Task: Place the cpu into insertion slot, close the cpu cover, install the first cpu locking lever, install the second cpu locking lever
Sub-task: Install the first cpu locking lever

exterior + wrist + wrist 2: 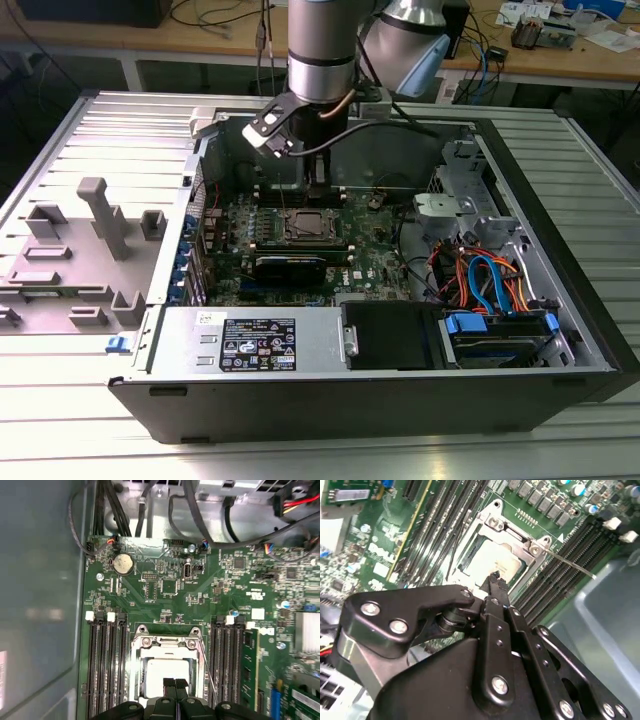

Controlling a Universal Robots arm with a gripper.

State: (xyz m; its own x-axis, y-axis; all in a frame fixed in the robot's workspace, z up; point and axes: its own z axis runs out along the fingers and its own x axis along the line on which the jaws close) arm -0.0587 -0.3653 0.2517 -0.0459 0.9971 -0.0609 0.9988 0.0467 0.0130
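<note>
Exterior view: an open computer case (380, 410) is seen lying on a ribbed metal table (120, 130). The gripper (318, 188) is lowered into it above the socket (305, 226) on the green circuit board (375, 240).

In both wrist views the chip (165, 672) (497, 560) is shown as a flat square with a pale, dull silver top, seated in the socket. The cover (165, 642) (515, 537), a thin silver frame with a large square cut-out, is laid flat over it, so the chip's top is seen through the opening. A thin straight metal lever (206, 675) (570, 565) is seen along one side of the frame, beside the black memory slots (107, 665); whether it is latched cannot be told.

The gripper (175, 684) (494, 578) is drawn together, its two black fingertips side by side with nothing held between them. The tips are placed over the chip's edge; contact cannot be told.
</note>
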